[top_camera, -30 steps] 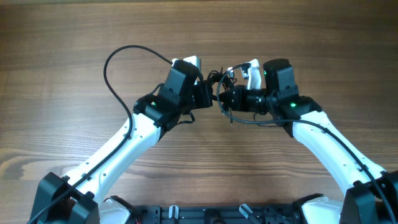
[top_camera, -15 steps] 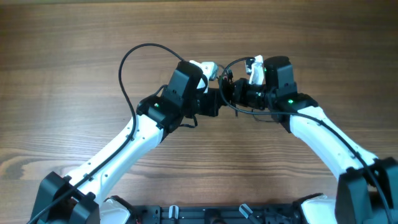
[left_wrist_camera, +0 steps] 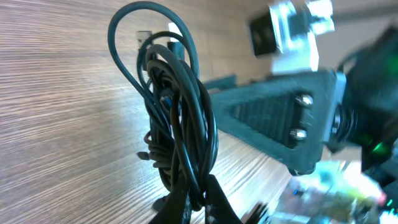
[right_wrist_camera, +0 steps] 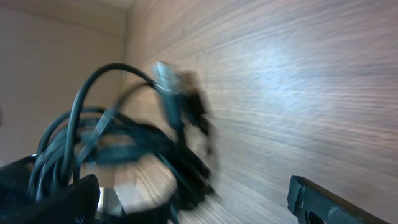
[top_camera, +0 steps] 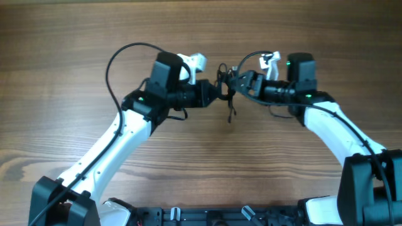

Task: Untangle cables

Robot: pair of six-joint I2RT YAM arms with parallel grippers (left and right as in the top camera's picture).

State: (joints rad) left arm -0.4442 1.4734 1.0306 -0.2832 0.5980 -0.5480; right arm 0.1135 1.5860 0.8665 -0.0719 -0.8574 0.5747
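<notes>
Cables (left_wrist_camera: 181, 142) in closed left hand (left_wrist_camera: 196, 202)

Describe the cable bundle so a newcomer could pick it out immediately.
Above the wooden table, look where the two grippers nearly meet. The cable bundle hangs there from the left gripper: thin knotted black loops, unlike the thicker cable arcing off the left arm.

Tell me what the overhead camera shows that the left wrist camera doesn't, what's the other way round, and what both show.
Only overhead: the whole left arm and right arm reaching in from opposite sides and meeting mid-table. Only left wrist: the separate loops of the cables up close, with the left gripper pinched shut on their lower end. Both: the tangled cables, the wooden table and part of the right gripper.
</notes>
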